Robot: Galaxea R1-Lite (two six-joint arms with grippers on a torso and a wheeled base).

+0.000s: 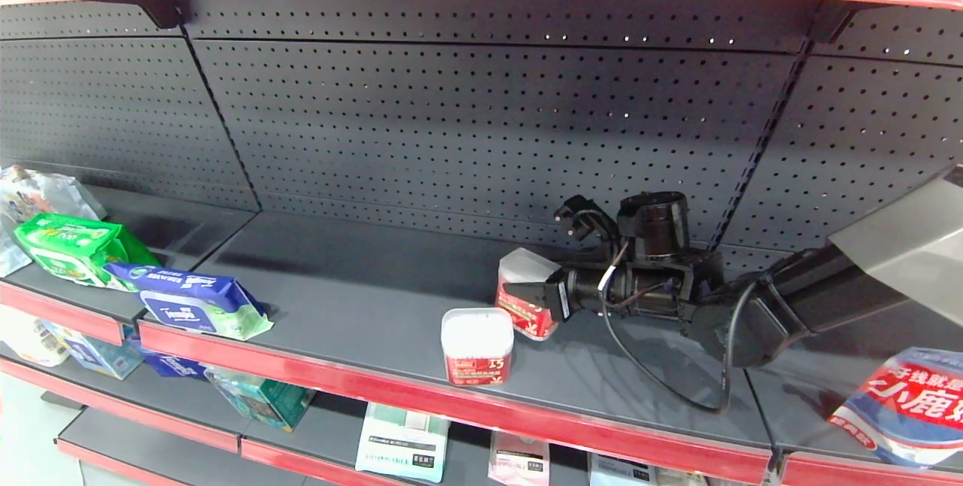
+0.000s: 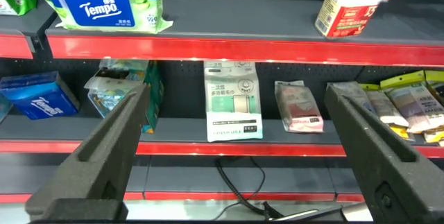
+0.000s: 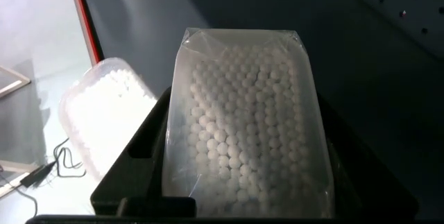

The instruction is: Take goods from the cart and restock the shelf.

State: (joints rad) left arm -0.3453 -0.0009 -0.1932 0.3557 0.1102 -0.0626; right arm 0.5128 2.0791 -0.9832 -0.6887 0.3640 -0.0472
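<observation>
Black foam fingers of the right gripper (image 1: 530,296) are clamped on either side of a small clear tub (image 1: 527,264), a little right of centre in the head view. From the wrist, the clear tub (image 3: 243,141) shows white cotton-bud tips through its see-through top, packed tight from wall to wall. It leans over with its red label low, and I can't make out whether its base touches the grey shelf (image 1: 361,275). Just in front of it, toward the lower centre of the frame, a second tub (image 1: 477,347) of the same sort stands upright near the red edge strip (image 1: 323,369), close to the held one, with the same white tips inside. Further left along the shelf a blue wipes pack (image 1: 197,299) lies at the edge, with a green pack (image 1: 75,245) behind it at the far left. At the lower right corner a blue-and-red bag (image 1: 910,403) pokes into view. The left gripper (image 2: 236,92) hangs with its two fingers spread wide and nothing between them, facing a lower tier where a white-and-green packet (image 2: 234,99) and a pink packet (image 2: 298,106) lean side by side.
</observation>
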